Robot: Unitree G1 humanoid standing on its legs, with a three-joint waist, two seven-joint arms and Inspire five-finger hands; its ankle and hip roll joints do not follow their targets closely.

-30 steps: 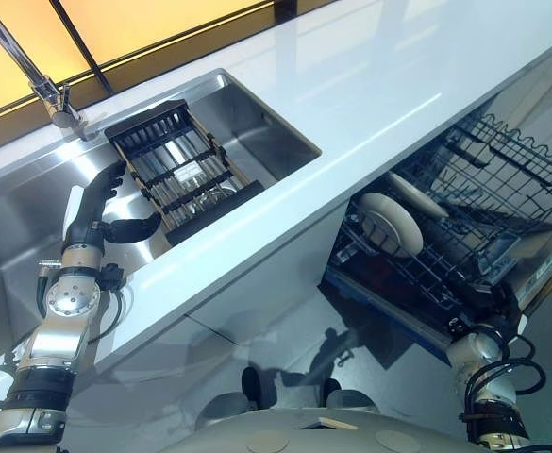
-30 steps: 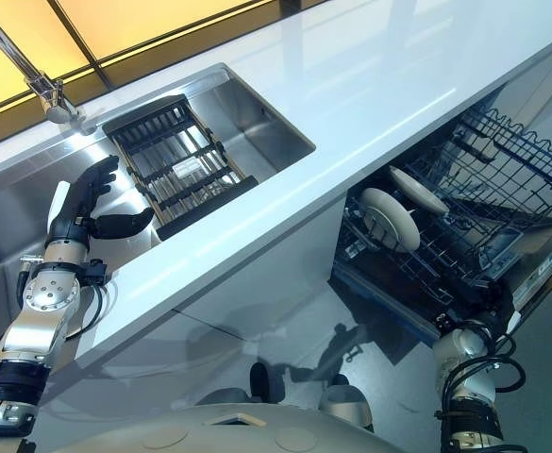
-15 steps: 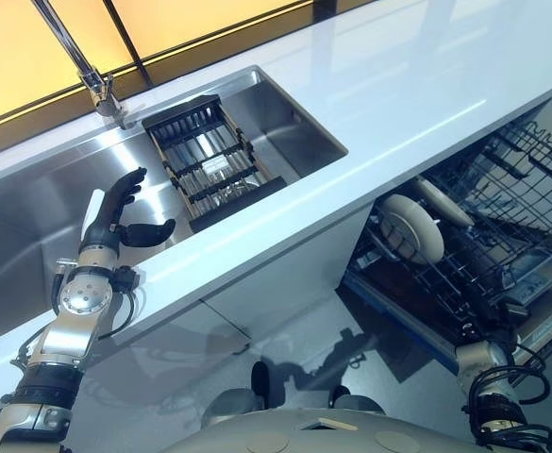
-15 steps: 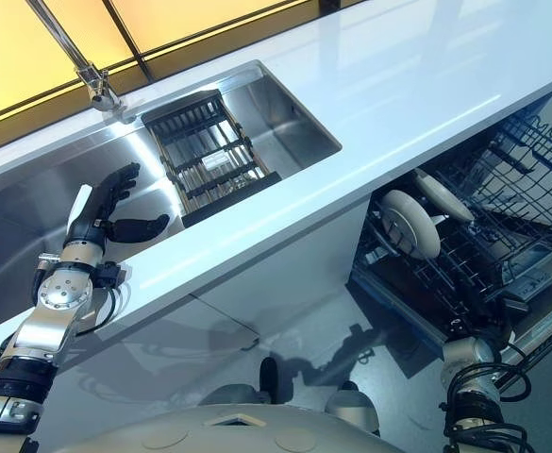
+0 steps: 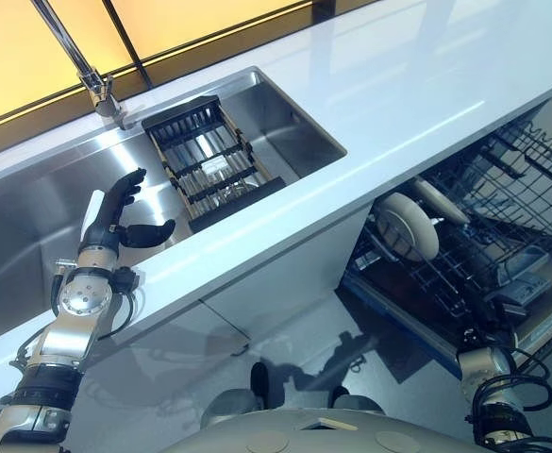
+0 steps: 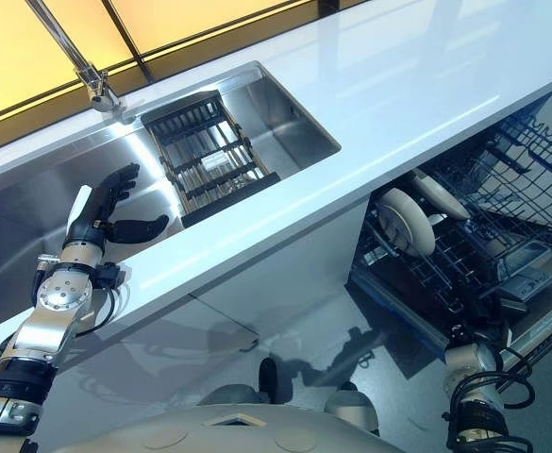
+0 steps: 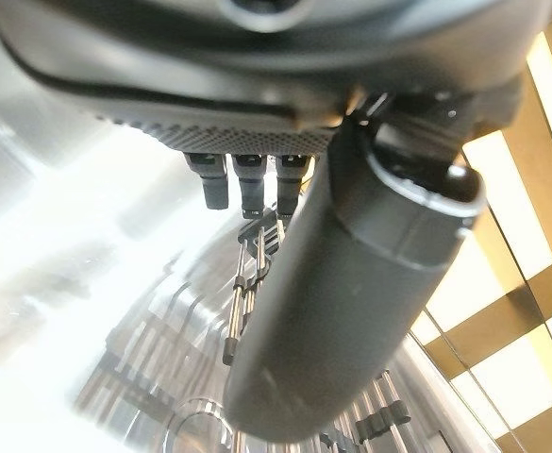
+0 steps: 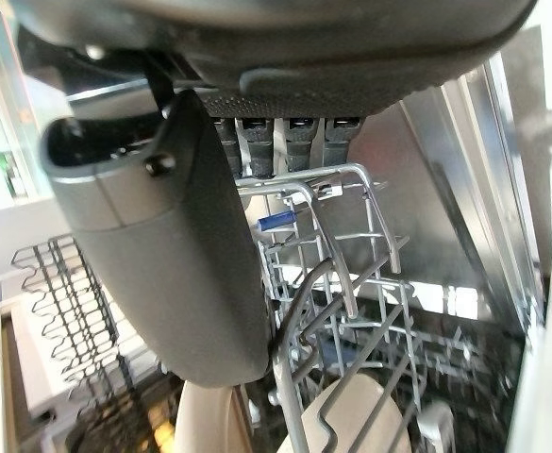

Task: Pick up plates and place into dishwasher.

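Left hand open over sink, plates racked

Bright amber backlight from above; glare streaks on the steel sink and white surface; wrist views blurred close up

Right robot hand fingertips in view; grasp perhaps none.

Left hand seen from the wrist: its dark palm spans one edge, the thick thumb extends across the centre, and a row of short dark fingers projects beside it, straight and holding nothing. Beyond them lies a black drying rack with metal rods, set against the bright steel sink. Amber panels with dark frames lie behind.
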